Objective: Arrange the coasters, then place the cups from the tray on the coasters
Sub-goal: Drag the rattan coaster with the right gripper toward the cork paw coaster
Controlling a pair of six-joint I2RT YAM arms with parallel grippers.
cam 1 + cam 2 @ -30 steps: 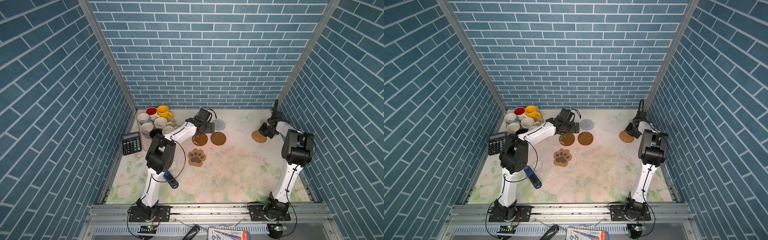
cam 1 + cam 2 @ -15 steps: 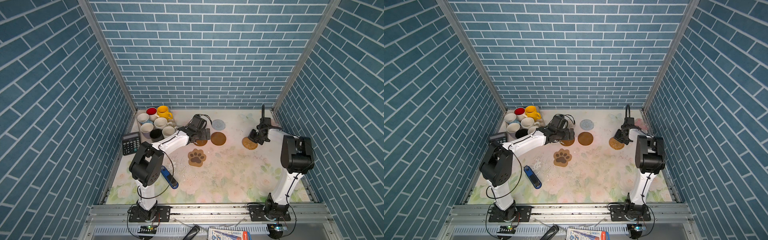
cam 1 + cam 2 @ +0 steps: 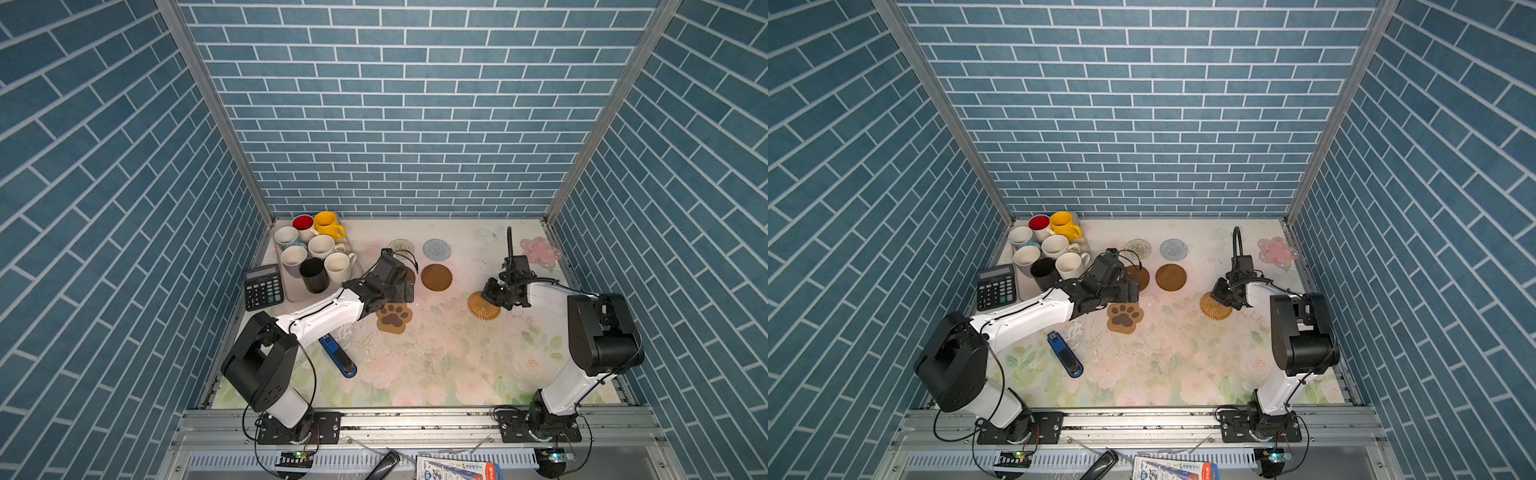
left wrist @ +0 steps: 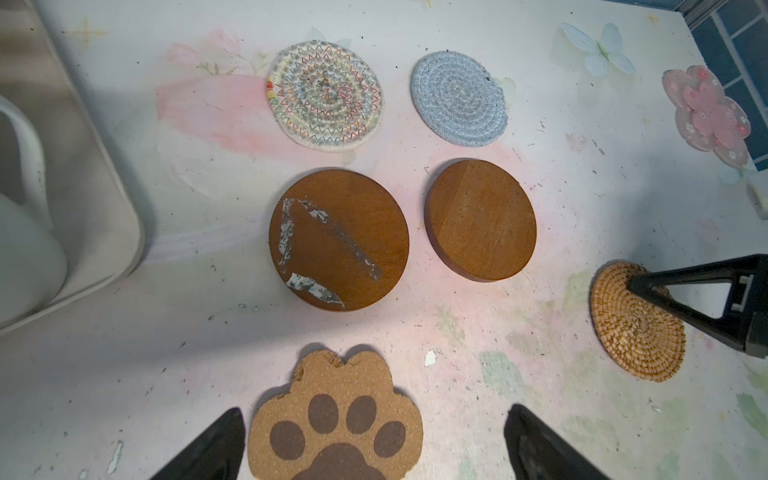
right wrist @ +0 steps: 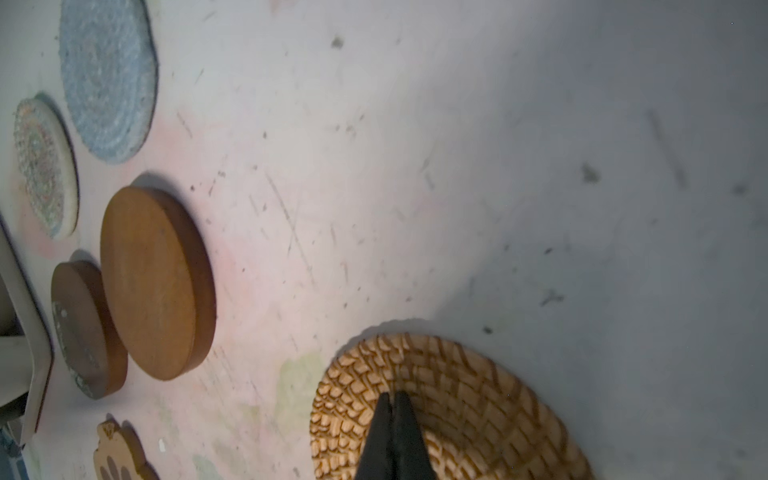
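The rattan coaster (image 3: 482, 309) lies flat on the table (image 3: 436, 365). It is to the right of the paw coaster (image 3: 394, 318) and a little nearer the robot than the plain brown disc (image 3: 436, 277), apart from both. It is round, so no long axis matters (only which way it should slide).

The right gripper (image 5: 392, 415) stands directly on top of it. Its jaws are pinched together with nothing between them, and the tips press down on the weave. The bare spot beside the paw coaster lies toward the middle of the table from this gripper, so a sideways drag that way looks like the coming move. The right arm is clearly the nearer one.

The left gripper (image 4: 374, 413) hangs above the paw coaster, spread wide and holding nothing. The cups (image 3: 316, 249) all stand in the tray (image 3: 293, 295) at the far left.
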